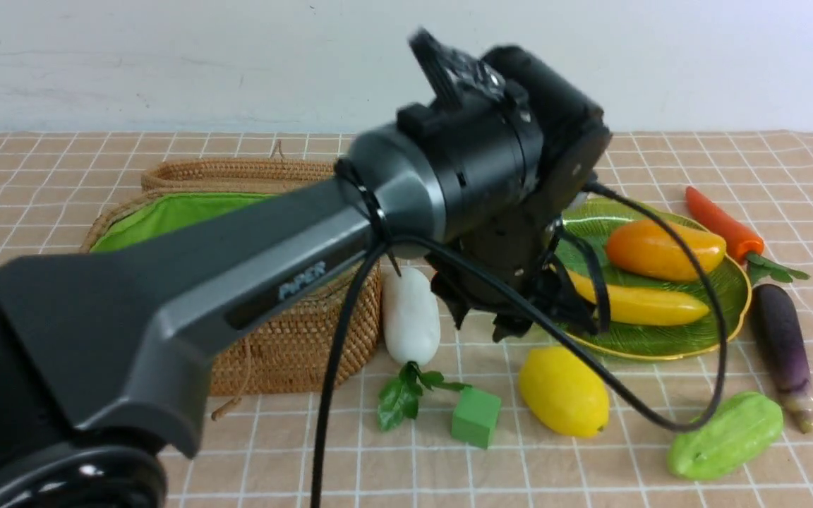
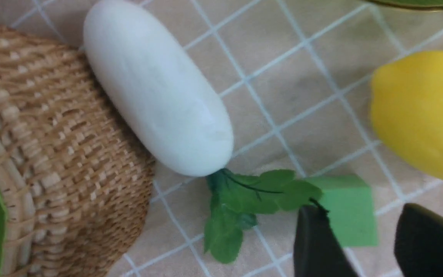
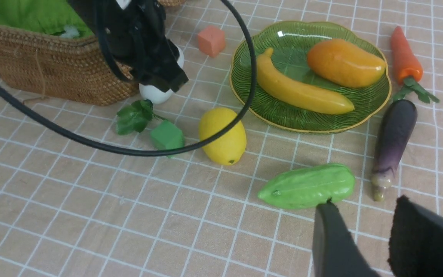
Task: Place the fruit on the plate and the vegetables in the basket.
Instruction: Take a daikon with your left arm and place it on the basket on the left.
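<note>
At the frame's left the wicker basket (image 1: 293,339) stands with the white radish (image 1: 411,314) lying just beside it on the checked cloth. At centre the left gripper (image 2: 360,231) hangs near the radish, jaws parted and empty. Further right the lemon (image 1: 563,390) sits near the green plate (image 1: 660,339), which holds the banana (image 1: 639,303) and mango (image 1: 664,249). Carrot (image 1: 720,224), eggplant (image 1: 782,339) and gourd (image 1: 725,436) lie at far right, while the right gripper (image 3: 363,223), low in its wrist view, is parted and empty.

Three fruits (image 3: 302,92) (image 3: 344,63) (image 3: 221,136), four vegetables (image 1: 410,314) (image 3: 308,186) (image 3: 404,57) (image 3: 392,138), two cubes (image 3: 166,135) (image 3: 211,40), one plate (image 3: 375,104), one basket (image 3: 64,77)
</note>
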`<state>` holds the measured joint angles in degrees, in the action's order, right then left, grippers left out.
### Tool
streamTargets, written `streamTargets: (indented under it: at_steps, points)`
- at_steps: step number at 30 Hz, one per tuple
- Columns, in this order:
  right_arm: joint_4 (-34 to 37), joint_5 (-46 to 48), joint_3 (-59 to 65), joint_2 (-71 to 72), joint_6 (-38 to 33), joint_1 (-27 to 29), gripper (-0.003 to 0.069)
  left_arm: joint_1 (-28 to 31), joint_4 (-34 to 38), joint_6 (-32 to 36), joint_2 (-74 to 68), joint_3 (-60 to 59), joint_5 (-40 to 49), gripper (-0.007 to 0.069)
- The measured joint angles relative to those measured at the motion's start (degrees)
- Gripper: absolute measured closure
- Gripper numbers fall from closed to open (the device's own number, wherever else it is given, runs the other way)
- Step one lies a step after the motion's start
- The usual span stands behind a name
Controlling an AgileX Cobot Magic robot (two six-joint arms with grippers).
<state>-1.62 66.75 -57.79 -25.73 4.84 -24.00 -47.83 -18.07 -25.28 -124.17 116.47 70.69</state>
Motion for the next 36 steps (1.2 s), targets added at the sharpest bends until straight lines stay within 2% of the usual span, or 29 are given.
streamTargets:
  at_steps: [5, 8, 17, 22, 25, 27, 28, 31, 32, 34, 36]
  points:
    - [1.62, -0.02, 0.00, 0.00, 0.00, 0.00, 0.0423, 0.00, -11.32, -8.63, -4.97, 0.00, -0.10, 0.0050]
    - [2.25, -0.02, 0.00, 0.00, -0.06, 0.00, 0.0423, 0.00, -14.37, -10.59, -7.16, 0.00, -0.33, 0.0013]
    - [3.38, 0.31, 0.00, 0.00, -0.94, 0.00, 0.0423, 0.00, -19.21, -11.59, -12.38, 0.05, -2.20, 0.0062]
    - [4.83, 0.71, 0.00, 0.00, -2.94, 0.00, 0.0422, 0.00, -17.96, -11.77, -13.24, 0.05, -3.48, 0.0094]
    - [5.05, 0.84, 0.00, 0.00, -3.02, 0.00, 0.0421, 0.00, -16.46, -11.77, -13.29, 0.05, -4.94, 0.0134]
    - [5.17, 0.84, 0.00, 0.00, -3.17, 0.00, 0.0421, 0.06, -15.37, -11.77, -13.29, 0.05, -6.44, 0.0199]
    - [5.18, 0.84, 0.00, 0.00, -3.22, 0.00, 0.0421, 0.06, -14.38, -11.83, -13.29, 0.05, -7.09, 0.0265]
    - [5.25, 0.84, 0.00, 0.00, -3.22, 0.00, 0.0423, 0.06, -13.41, -11.83, -13.29, 0.05, -7.92, 0.0389]
    - [5.25, 0.90, 0.00, 0.00, -3.22, 0.00, 0.0423, 0.06, -13.29, -11.83, -13.29, 0.05, -8.17, 0.0495]
    - [5.25, 0.90, 0.00, 0.00, -3.22, 0.00, 0.0423, 0.01, -13.53, -11.72, -13.29, 0.05, -8.30, 0.0602]
    - [5.25, 0.92, 0.00, 0.00, -3.22, 0.00, 0.0423, 0.01, -13.99, -11.22, -13.29, 0.35, -8.24, 0.0638]
